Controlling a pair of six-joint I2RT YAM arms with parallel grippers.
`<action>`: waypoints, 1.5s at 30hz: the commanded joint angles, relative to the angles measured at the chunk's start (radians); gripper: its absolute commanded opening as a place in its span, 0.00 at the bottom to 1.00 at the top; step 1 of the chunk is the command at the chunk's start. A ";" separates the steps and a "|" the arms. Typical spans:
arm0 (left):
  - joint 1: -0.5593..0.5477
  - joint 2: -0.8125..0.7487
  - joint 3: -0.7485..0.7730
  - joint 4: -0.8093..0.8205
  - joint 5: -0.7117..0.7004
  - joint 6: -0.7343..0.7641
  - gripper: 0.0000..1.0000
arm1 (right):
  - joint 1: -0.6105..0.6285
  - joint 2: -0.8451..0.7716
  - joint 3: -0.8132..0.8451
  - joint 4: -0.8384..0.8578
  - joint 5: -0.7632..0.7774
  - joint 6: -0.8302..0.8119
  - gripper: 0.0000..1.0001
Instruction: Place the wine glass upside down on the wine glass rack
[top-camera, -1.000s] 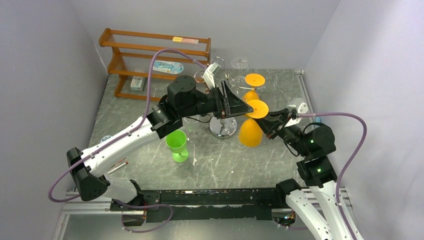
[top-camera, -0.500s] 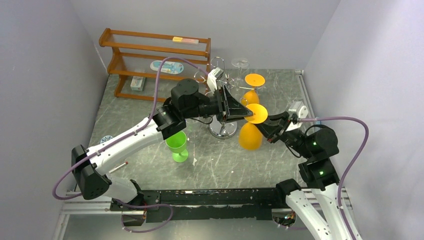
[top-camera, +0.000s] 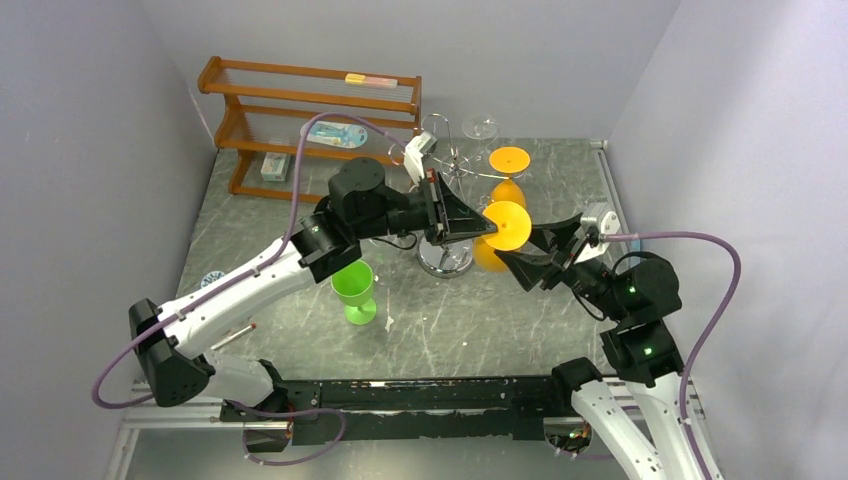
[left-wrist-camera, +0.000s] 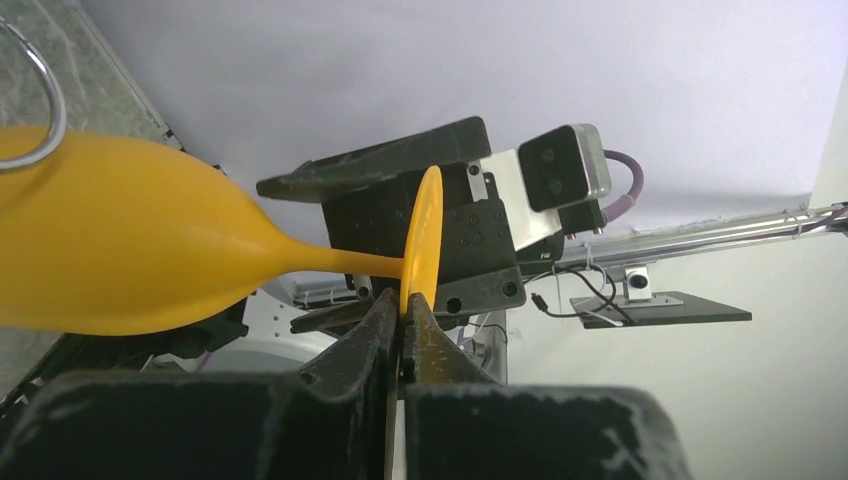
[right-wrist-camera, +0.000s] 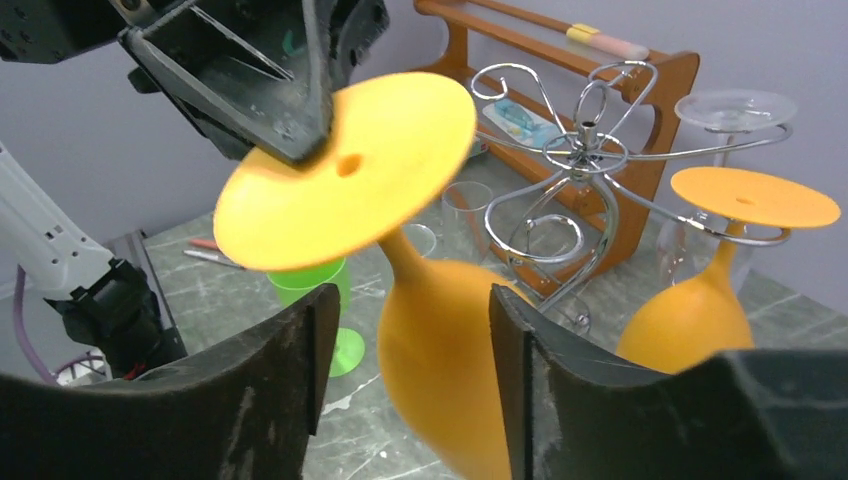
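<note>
Top external view, with both wrist views in support: the left gripper (top-camera: 487, 228) is pinching the rim of the foot of the orange wine glass (top-camera: 507, 226), its two fingers (left-wrist-camera: 375, 320) pressed onto the thin disc, as the left wrist view is showing. The glass is hanging in the air inverted and tilted, foot uppermost, just beside the chrome wine glass rack (top-camera: 445, 262) on its right-hand side and not yet on any arm. The right gripper (right-wrist-camera: 410, 330) is standing spread, its fingers bracketing the bowl from beyond the rack's right side; whether they are touching it cannot be told. A second orange glass (right-wrist-camera: 700, 310) and a clear glass (right-wrist-camera: 735, 110) are already hanging from spiral arms on the rack's far side, while a green glass (top-camera: 353, 285) is standing upright on the table to the rack's near left. The step in hand appears to be the handover from the right gripper to the left. The next move is calling for sliding the stem into a free spiral arm's open slot so the foot is resting on the wire, and only then releasing.
</note>
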 joint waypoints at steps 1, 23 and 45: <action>0.017 -0.064 0.027 -0.084 -0.023 0.023 0.05 | -0.002 -0.021 0.062 -0.078 0.011 0.004 0.62; 0.167 -0.252 0.172 -0.702 -0.531 0.170 0.05 | -0.003 -0.066 0.108 -0.091 0.212 0.020 0.64; 0.350 -0.067 0.162 -0.407 -0.147 0.157 0.05 | -0.002 -0.082 0.076 -0.080 0.245 0.040 0.64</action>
